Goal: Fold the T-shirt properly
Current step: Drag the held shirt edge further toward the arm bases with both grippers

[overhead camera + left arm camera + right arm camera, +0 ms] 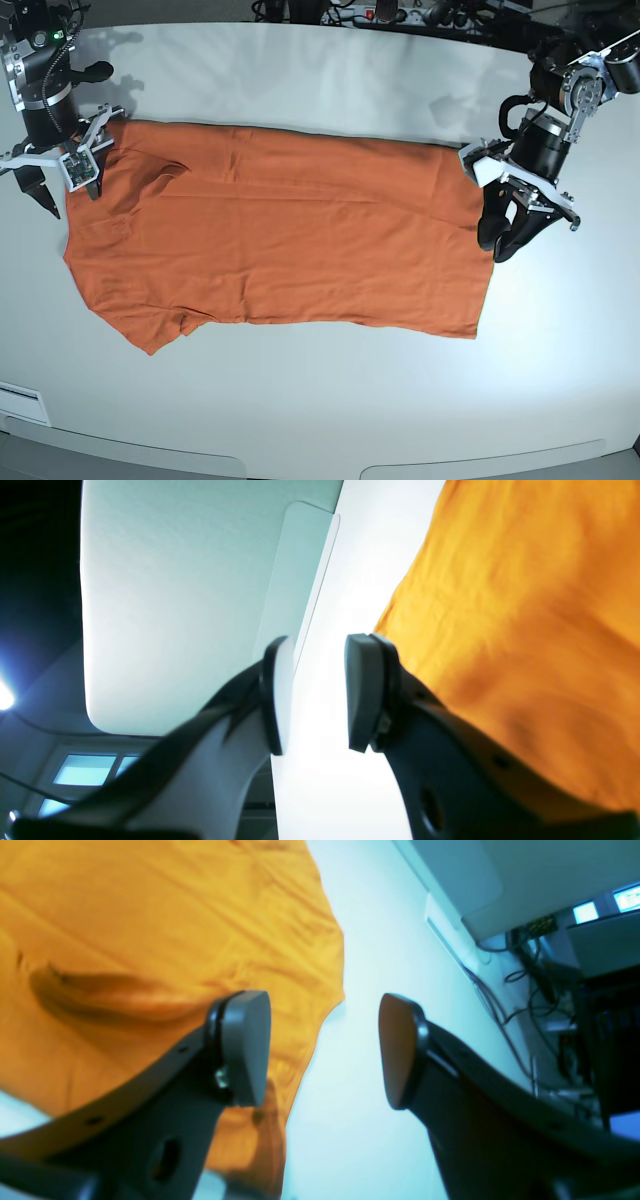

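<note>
item: the t-shirt [280,235], plain orange, lying flat and spread wide across the white table [330,400]; we note it is folded over into a long band, one sleeve poking out at its lower near corner in the base view. only that view gives us the whole outline.

right gripper [325,1050]: at the shirt's end on the base view's left, by the far corner. its wrist view shows the jaws well apart, nothing between them, one pad [245,1045] over the orange cloth and the other over bare table; we cannot tell whether the pad touches the cloth. that same view also shows cables [505,1005] off the table's edge.

left gripper [312,695]: at the shirt's opposite end. in the base view it reads as a dark shape against the hem; its wrist view shows the jaws parted and empty, the shirt edge just beside one pad [362,690].
</note>
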Controlling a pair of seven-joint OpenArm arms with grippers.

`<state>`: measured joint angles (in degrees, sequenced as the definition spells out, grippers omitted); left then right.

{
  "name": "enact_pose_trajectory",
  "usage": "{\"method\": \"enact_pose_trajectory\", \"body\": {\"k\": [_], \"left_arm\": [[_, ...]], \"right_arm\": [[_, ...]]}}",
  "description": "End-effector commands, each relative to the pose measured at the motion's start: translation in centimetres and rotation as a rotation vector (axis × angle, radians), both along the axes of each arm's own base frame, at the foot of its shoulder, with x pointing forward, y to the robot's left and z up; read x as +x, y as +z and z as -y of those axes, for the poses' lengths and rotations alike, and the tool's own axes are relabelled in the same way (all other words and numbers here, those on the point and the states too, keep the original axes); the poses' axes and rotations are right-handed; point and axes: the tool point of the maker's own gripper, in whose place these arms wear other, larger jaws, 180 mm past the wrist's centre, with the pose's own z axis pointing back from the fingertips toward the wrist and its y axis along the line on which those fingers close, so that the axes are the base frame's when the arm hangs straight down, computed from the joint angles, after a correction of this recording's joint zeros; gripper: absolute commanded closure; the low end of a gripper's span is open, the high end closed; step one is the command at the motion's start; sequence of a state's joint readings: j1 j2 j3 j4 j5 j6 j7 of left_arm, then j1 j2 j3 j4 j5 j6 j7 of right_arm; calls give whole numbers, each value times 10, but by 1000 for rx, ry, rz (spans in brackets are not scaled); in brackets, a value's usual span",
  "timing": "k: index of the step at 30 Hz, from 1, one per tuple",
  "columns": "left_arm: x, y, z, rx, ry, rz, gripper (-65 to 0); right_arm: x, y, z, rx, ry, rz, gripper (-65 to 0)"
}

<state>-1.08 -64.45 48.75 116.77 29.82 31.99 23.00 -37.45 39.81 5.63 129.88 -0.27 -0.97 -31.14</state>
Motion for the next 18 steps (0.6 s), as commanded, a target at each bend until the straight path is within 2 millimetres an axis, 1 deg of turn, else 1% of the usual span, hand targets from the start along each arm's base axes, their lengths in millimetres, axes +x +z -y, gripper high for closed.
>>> {"method": "enact_pose_trajectory", "body": {"k": [1,2,3,4,7,9,11,13,15,18], "left_arm": [[3,13,-2,4,-7,47,-107],[3,13,-2,2,-4,44,-39],[3,11,-4,0,6,35,0],[3,9,-7,-3,23,23,0],[4,7,-7,-9,35,11,0],[3,0,-5,-28,40,-24,0],[0,-19,2,-36,29,-127,0],[-5,-40,13,-23,-11,-239,0],[-5,-56,20,-32,-26,-318,0],[2,-71,22,-64,-18,-376,0]], "right_arm": [[5,12,2,-12,0,47,-238],[5,13,4,-11,-15,52,-154],[5,15,6,-7,-29,64,-58],[6,18,9,-2,-46,80,0],[6,18,9,0,-48,81,0],[2,6,-4,34,10,15,0],[-6,-12,-21,91,89,-84,0],[-11,-26,-28,122,119,-143,0],[-8,-36,-21,138,89,-165,0],[-1,-58,-5,165,39,-222,0]]}}
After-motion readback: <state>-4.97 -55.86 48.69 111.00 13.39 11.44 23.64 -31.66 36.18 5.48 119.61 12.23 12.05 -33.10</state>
